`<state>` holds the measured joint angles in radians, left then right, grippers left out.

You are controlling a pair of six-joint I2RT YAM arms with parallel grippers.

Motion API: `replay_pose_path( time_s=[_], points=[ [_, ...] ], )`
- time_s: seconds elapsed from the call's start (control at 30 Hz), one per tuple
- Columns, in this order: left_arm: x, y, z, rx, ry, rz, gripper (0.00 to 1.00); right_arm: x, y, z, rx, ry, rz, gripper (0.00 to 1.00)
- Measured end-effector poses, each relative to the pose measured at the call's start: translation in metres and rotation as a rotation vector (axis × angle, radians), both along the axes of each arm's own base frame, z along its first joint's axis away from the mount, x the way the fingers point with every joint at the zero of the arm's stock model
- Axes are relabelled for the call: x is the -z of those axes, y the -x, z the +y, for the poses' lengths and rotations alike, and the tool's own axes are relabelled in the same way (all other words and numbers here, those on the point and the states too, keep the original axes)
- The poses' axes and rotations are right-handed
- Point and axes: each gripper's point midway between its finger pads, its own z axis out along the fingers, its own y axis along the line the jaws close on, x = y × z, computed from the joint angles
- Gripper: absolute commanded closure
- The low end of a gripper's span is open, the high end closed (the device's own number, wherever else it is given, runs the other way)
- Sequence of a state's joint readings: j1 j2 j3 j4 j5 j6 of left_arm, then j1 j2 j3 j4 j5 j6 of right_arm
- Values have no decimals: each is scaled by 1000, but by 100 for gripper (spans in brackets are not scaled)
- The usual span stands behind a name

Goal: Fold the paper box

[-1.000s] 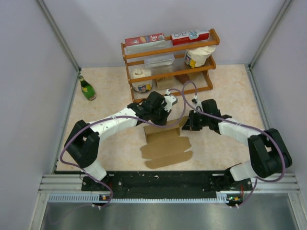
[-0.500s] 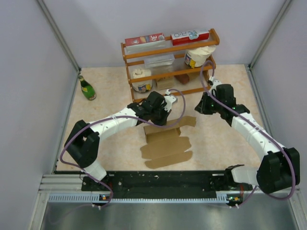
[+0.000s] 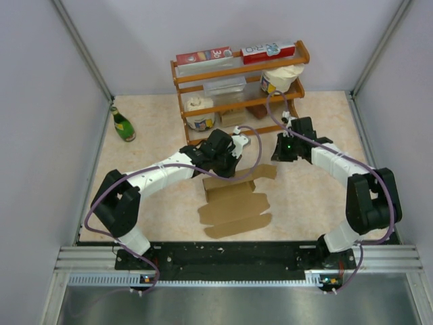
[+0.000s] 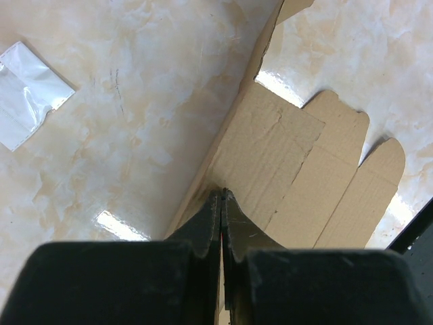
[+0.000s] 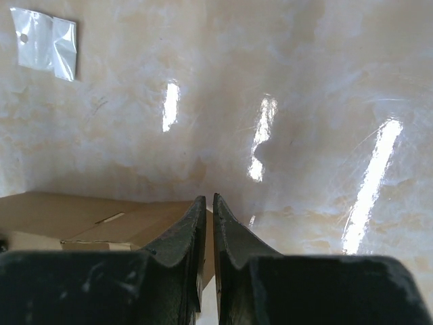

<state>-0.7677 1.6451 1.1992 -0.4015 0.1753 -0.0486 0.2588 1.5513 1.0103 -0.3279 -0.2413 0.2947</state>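
Pinching a raised paper box (image 4: 284,156) panel, the left gripper (image 4: 222,193) anchors; the right gripper (image 5: 208,200), barely parted and empty, should fold the flap (image 3: 265,171).

1 paper box (image 3: 233,203), 1 bottle (image 3: 123,125), 1 rack (image 3: 230,71), 2 red cartons (image 3: 203,55) (image 3: 268,50).

right gripper (image 5: 209,198): black fingers nearly together, thin gap, nothing between them, hanging over table | glossy beige marble-patterned table (image 5: 304,101): streaked with bright glare | brown cardboard sheet (image 5: 81,217): standing up off table, its edge reaching behind left finger | small clear plastic bag (image 5: 46,40): flat on table, well apart from cardboard
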Motion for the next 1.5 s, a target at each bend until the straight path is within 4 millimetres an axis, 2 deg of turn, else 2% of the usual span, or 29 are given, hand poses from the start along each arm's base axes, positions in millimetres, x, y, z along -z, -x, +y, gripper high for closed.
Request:
replay_pose_path(
  time_s=[0.1,0.3,0.4,0.57,0.8,0.93,1.03,1.5],
  points=[
    [0,0,0,0,0,0,100,8,0,0,-5,10,18,92],
    [0,0,0,-1,-1,0,100,8,-1,0,-6,8,11,91],
    [0,0,0,0,-2,-1,100,7,-2,-1,-3,11,7,86],
    [0,0,0,-1,-2,-2,100,-1,-2,-4,1,26,-21,75],
    [-1,0,0,-2,-3,-2,100,-27,2,-10,-24,53,-95,54],
    [0,0,1,-1,-5,0,100,-31,9,-13,-67,81,-98,41],
    [0,0,1,-1,-5,1,100,-32,13,-14,-103,100,-89,36],
    [0,1,1,-1,-6,3,100,-32,24,-22,-184,168,-86,33]
  ],
)
